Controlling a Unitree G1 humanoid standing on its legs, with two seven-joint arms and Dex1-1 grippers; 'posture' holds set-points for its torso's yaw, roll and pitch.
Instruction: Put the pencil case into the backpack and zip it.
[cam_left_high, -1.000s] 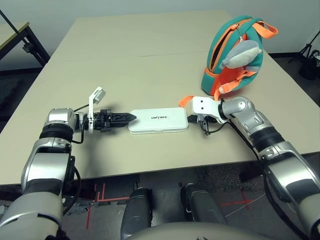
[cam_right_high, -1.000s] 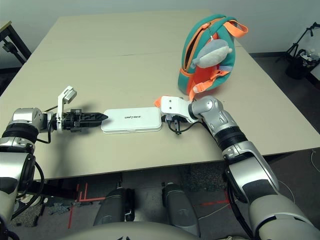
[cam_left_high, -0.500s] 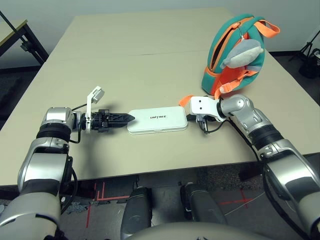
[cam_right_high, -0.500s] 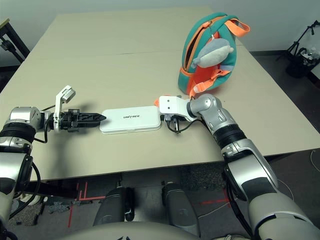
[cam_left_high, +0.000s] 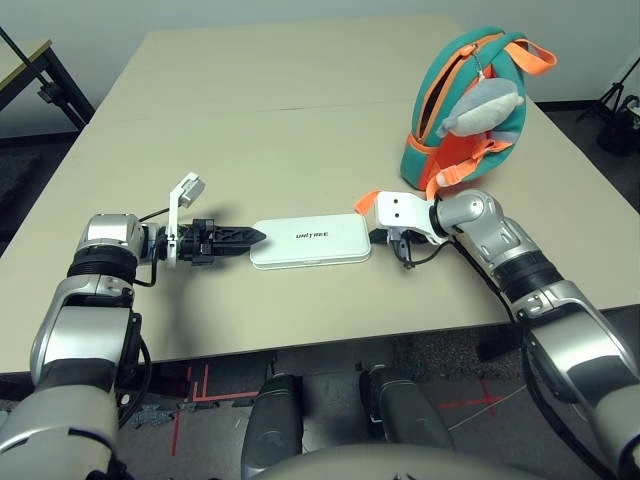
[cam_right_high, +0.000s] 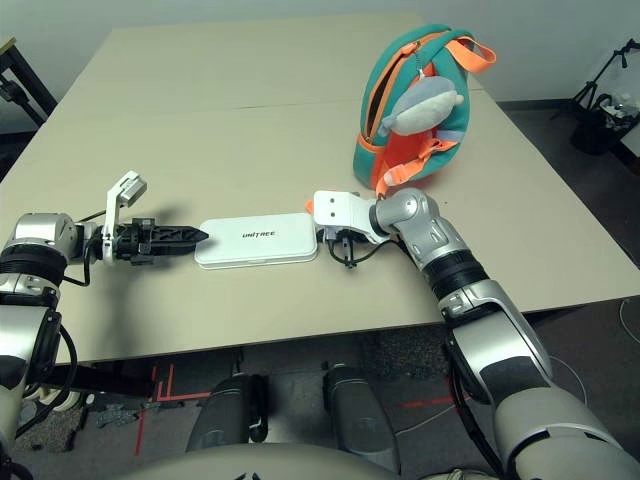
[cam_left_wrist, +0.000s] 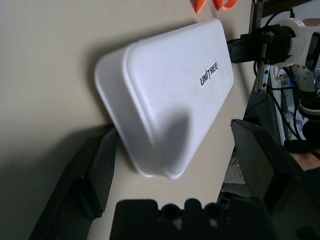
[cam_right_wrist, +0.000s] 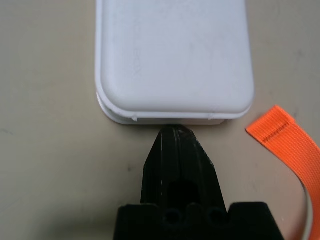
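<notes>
Tabletop (cam_left_high: 250, 120): backpack (cam_left_high: 465, 110) upright, upper right, unzipped.
Case (cam_left_high: 310, 241): flat at centre; slid slightly left since a second ago.
Right hand (cam_right_wrist: 176, 134): closed, empty, nudging case's end.
Left hand (cam_left_high: 255, 237): wide open, straddling the other end; grasp pending.

Head views overlook table (cam_left_high: 300, 120); wrist views close.

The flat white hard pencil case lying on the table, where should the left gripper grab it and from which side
Probably by its near short end, coming in level from the robot's left. The flat white hard pencil case lies flat on the tan table, long axis toward the open left gripper, whose fingers already straddle that rounded end. The shut right gripper meets the far end, bracing it.
</notes>
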